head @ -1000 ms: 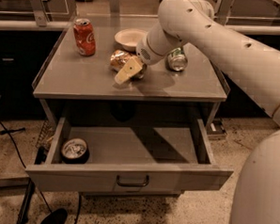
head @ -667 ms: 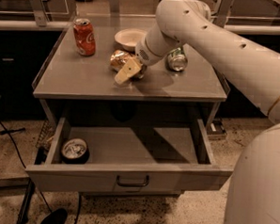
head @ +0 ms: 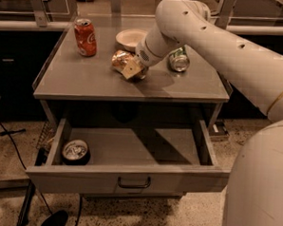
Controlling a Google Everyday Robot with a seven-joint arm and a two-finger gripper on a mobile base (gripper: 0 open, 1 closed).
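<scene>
My gripper [head: 131,68] is down at the tabletop [head: 86,81], right against a crumpled shiny snack bag [head: 118,59] near the middle of the table. The white arm reaches in from the upper right and covers part of the bag. A white bowl [head: 129,38] sits just behind the bag. A red soda can [head: 85,37] stands upright at the back left. A green can [head: 179,61] lies on its side to the right of the gripper, partly behind the arm.
Below the tabletop a drawer [head: 129,173] is pulled open, with a dark can [head: 75,151] upright in its left front corner. Cables and a dark object lie on the speckled floor at the lower left. My own white body fills the right edge.
The gripper has edged slightly closer against the snack bag. The cans, bowl and drawer have not moved.
</scene>
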